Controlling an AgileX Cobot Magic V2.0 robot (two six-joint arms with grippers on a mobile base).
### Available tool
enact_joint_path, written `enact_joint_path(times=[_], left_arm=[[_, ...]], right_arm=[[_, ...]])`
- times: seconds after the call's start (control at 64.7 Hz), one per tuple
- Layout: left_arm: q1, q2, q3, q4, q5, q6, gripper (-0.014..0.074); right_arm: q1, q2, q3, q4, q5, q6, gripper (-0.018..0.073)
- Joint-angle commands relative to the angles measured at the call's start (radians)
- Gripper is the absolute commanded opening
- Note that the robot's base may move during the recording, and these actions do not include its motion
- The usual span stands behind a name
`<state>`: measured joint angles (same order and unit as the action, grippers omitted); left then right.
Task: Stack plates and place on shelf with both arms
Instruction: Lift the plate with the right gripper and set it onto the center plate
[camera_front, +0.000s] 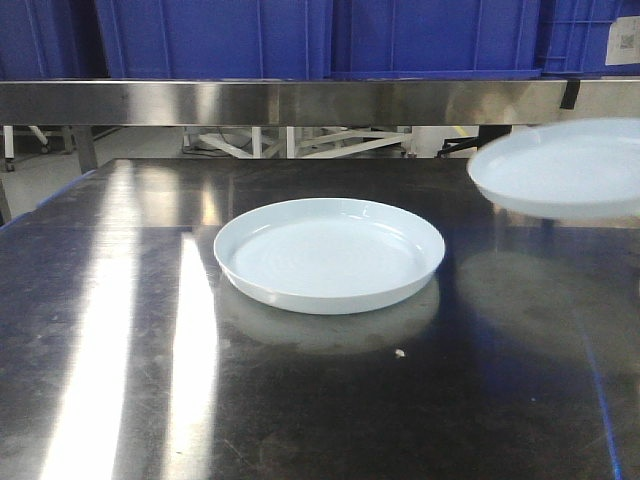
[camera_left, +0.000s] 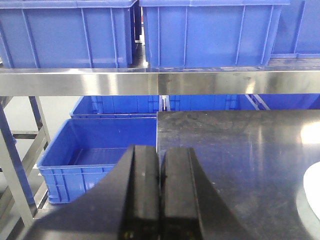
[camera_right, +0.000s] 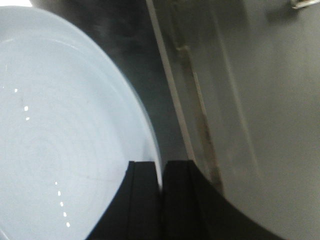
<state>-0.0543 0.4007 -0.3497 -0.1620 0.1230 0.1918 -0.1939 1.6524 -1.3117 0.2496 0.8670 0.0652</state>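
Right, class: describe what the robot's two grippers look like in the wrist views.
The left gripper and right gripper each have two matte black, square-tipped fingers widening into a black body near the camera. No markings, cables or lights show.

Tabletop (camera_front: 120, 350) open left, plate (camera_front: 330, 255) centre, second plate (camera_front: 565, 165) aloft right, shelf rail (camera_front: 300, 100) behind

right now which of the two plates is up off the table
The plate at the right edge of the front view: it hangs above the table, rim pinched in the right tool. The other plate lies flat mid-table, untouched.
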Motion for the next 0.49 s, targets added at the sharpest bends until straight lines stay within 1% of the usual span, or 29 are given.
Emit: enact_joint_path(times=[0.0,0.015,0.155,0.247,0.356,0.479], left_arm=[[0.0,0.008,-0.032,-0.009,-0.086,-0.003,0.0082],[0.0,0.008,-0.032,-0.009,-0.086,-0.003,0.0082],[0.0,0.008,-0.032,-0.009,-0.086,-0.003,0.0082],[0.0,0.008,-0.032,-0.009,-0.086,-0.003,0.0082],[0.0,0.008,-0.032,-0.009,-0.086,-0.003,0.0082],[0.0,0.008,-0.032,-0.009,-0.086,-0.003,0.0082]], right_arm=[[0.051,-0.07,-0.028,0.077,-0.023,-0.014,0.0056],[0.057,-0.07,-0.028,0.079,-0.023,-0.014,0.0056],[0.193,-0.058,-0.025,0.081,-0.046,-0.014,0.0056],[0.287,-0.036,-0.025,0.093,-0.081,-0.013,0.0056],[0.377,0.002,-0.025,0.107,-0.131,-0.013,0.0056],[0.431,0.042,-0.025,0.116,-0.192,-0.013,0.0056]])
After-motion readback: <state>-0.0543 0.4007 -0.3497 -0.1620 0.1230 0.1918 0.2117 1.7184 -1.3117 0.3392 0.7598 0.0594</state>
